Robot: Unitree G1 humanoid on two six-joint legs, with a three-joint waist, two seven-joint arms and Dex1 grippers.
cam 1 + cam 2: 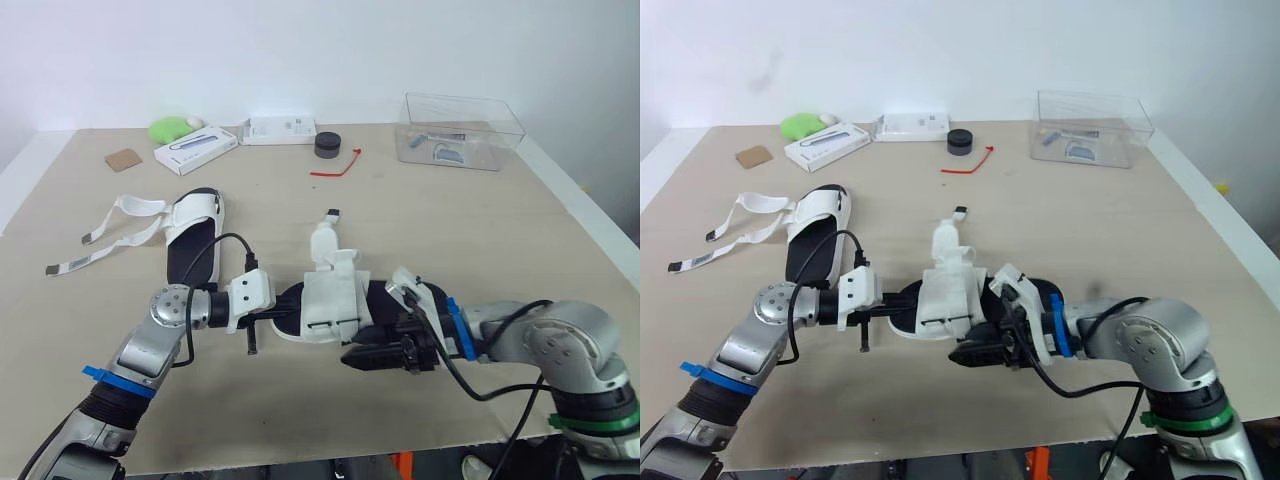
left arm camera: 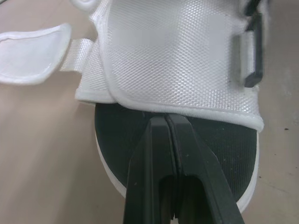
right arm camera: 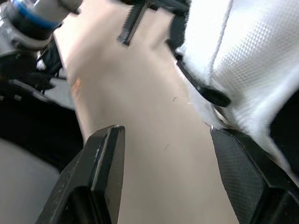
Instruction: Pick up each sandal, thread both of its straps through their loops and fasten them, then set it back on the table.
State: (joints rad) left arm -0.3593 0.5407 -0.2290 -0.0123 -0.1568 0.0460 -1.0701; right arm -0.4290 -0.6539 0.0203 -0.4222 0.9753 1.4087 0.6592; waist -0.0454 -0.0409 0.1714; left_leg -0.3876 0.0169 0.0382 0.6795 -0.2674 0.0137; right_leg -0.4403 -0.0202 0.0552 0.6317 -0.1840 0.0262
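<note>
My left end effector (image 2: 167, 119) is closed, its fingers pressed together, tips over the black footbed at the left end of the near sandal (image 1: 328, 298). My right end effector (image 3: 166, 133) stands part open at the sandal's near right edge. The sandal lies on the table (image 1: 480, 230) between them.

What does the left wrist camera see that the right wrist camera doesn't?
The left wrist view has the left gripper, shut over the black sole, and a loose white strap. The right wrist view has instead the right gripper, open above the table, and a blue band on the other arm. Both have the white mesh sandal and a black buckle.
</note>
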